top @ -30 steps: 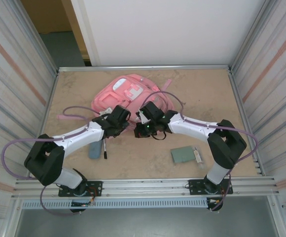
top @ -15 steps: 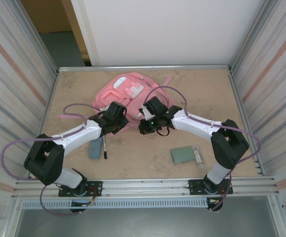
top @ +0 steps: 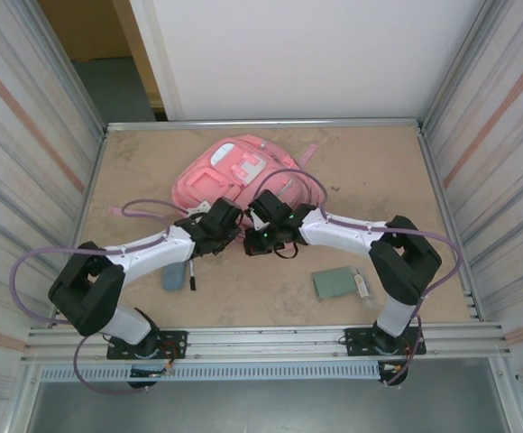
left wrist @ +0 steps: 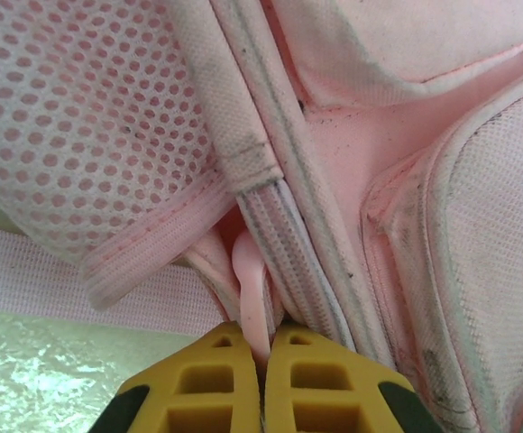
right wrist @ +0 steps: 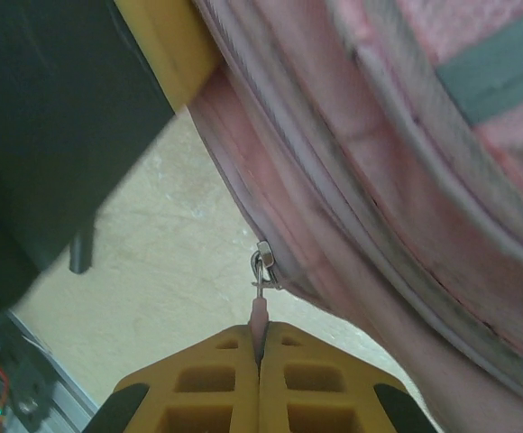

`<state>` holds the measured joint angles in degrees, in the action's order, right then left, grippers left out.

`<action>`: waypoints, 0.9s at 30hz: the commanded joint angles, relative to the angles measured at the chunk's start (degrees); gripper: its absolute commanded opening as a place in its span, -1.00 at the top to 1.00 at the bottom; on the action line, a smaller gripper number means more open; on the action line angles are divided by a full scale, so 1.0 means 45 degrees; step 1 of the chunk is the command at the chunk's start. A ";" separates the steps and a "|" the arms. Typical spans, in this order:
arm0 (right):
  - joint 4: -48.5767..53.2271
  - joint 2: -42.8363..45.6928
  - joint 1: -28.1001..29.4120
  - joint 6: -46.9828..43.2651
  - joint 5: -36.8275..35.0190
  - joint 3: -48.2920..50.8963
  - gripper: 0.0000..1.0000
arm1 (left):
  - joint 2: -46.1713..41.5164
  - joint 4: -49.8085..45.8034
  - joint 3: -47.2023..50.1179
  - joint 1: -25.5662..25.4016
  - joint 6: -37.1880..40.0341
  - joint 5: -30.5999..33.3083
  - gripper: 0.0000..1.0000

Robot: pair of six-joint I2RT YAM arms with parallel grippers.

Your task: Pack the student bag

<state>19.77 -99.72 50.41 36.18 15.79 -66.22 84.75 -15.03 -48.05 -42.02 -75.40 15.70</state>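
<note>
The left gripper [left wrist: 262, 332] pinches a pink tab [left wrist: 249, 271] and the right gripper [right wrist: 260, 336] a zipper pull [right wrist: 260, 307] on the student bag [top: 230, 167], while the green pad [top: 334, 283] lies unpacked nearby.

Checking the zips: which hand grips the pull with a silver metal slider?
The right hand: its pull hangs from a silver slider on the student bag. The left hand pinches a plain pink tab.
</note>
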 commanded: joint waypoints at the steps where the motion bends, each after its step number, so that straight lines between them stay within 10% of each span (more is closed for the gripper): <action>1: -0.1457 0.0294 0.0259 0.1076 0.0140 0.0152 1.00 | 0.0025 0.0593 0.0115 -0.0325 -0.0935 0.0077 1.00; 6: -0.2125 0.0682 0.0489 0.1366 -0.0022 0.0984 1.00 | -0.0377 0.0821 0.0646 -0.0222 -0.1152 0.0406 1.00; 11: -0.1519 0.1754 0.0458 0.0019 -0.0576 0.2274 0.49 | -0.1273 0.0572 0.1099 0.0358 -0.0514 0.0490 1.00; 20: 0.0968 0.5367 0.0136 -0.8033 -0.3743 0.3008 -0.13 | -0.2242 0.0103 0.0659 0.0929 0.1269 -0.0172 1.00; 27: -0.0570 0.4555 -0.0228 -1.4191 -0.2490 0.3725 -0.29 | -0.2361 0.0222 0.0564 0.1127 0.1720 -0.1083 1.00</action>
<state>18.46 -76.66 49.47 -11.88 4.05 -50.74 76.12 -14.66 -43.40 -37.56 -70.04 12.40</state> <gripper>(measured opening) 0.646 0.054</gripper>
